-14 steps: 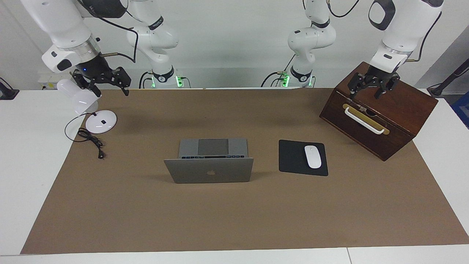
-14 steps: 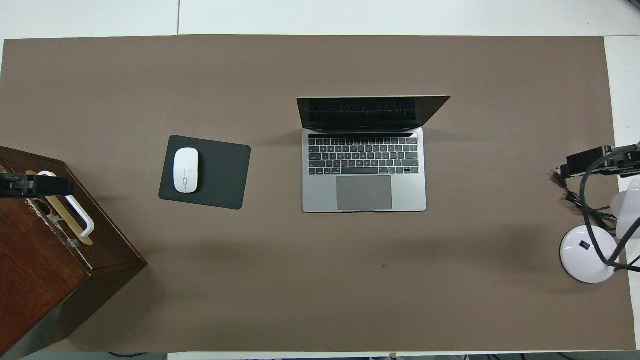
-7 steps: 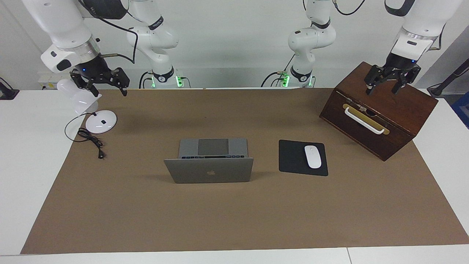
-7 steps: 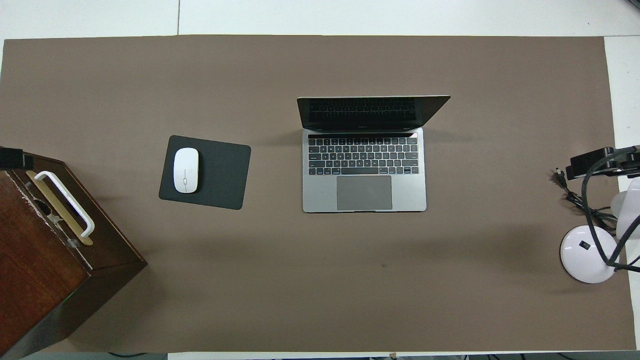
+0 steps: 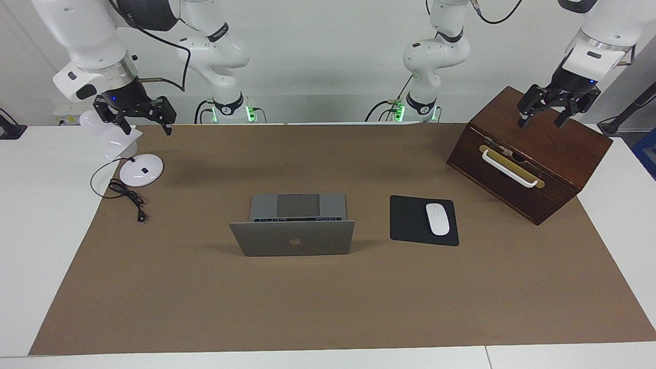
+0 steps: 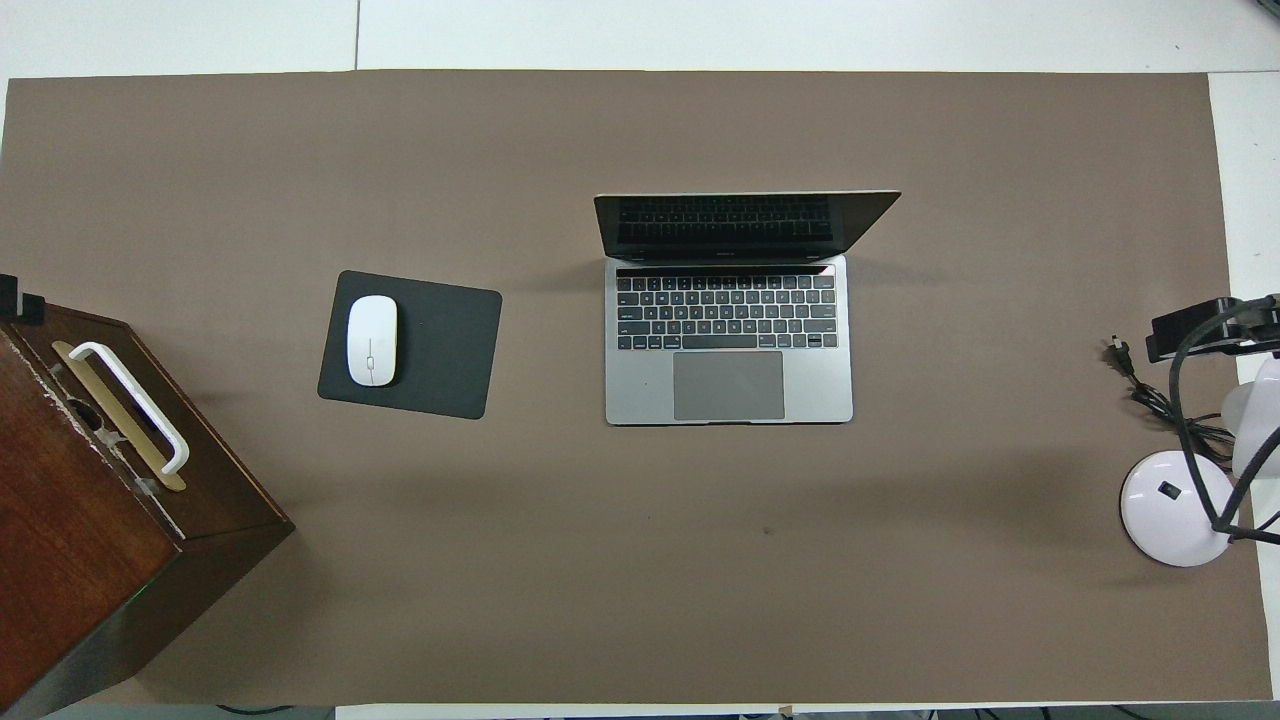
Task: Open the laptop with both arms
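Note:
The silver-grey laptop stands open at the middle of the brown mat, its lid upright and its keyboard and trackpad facing the robots. My left gripper hangs open over the top of the wooden box at the left arm's end, holding nothing; only its edge shows in the overhead view. Over the white lamp at the right arm's end hangs my right gripper, also open and empty. Both grippers are well away from the laptop.
A dark wooden box with a white handle sits at the left arm's end. A black mouse pad with a white mouse lies beside the laptop. A white desk lamp and its black cable are at the right arm's end.
My left gripper has risen and drawn back toward the left arm's end over the box. The right gripper has moved slightly toward its own end. The laptop has not moved.

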Action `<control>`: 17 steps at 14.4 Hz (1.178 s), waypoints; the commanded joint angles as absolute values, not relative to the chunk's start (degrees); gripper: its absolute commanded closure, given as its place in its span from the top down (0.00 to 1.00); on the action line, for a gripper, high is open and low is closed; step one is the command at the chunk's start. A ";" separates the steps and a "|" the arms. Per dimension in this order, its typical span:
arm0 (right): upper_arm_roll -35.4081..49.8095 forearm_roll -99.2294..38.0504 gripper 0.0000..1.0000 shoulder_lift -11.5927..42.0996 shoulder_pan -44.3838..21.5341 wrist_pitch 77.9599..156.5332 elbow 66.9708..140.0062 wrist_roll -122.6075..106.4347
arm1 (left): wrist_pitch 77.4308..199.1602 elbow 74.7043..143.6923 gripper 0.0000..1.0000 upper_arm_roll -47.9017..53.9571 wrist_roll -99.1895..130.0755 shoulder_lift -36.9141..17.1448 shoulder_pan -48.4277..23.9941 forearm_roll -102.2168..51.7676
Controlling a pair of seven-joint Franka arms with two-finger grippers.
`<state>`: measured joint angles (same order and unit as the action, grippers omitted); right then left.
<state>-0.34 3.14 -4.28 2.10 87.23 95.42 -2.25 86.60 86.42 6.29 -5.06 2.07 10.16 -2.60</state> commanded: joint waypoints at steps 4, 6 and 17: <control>0.00 4.13 1.00 -4.83 2.64 86.84 96.07 -3.08 | 83.31 81.03 1.00 6.68 -4.39 -2.11 10.72 -2.81; 0.00 4.13 1.00 -4.92 2.64 87.01 96.24 -3.08 | 86.46 84.09 1.00 6.68 -4.39 -1.85 10.29 -2.46; 0.35 4.04 1.00 -5.45 2.29 87.45 96.50 -2.73 | 90.26 89.65 1.00 7.03 -4.48 -0.53 4.74 -2.55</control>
<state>-0.19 3.16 -4.49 2.06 87.23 95.49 -2.25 89.05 87.73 7.59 -4.74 -2.22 4.66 -2.59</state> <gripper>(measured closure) 0.000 0.000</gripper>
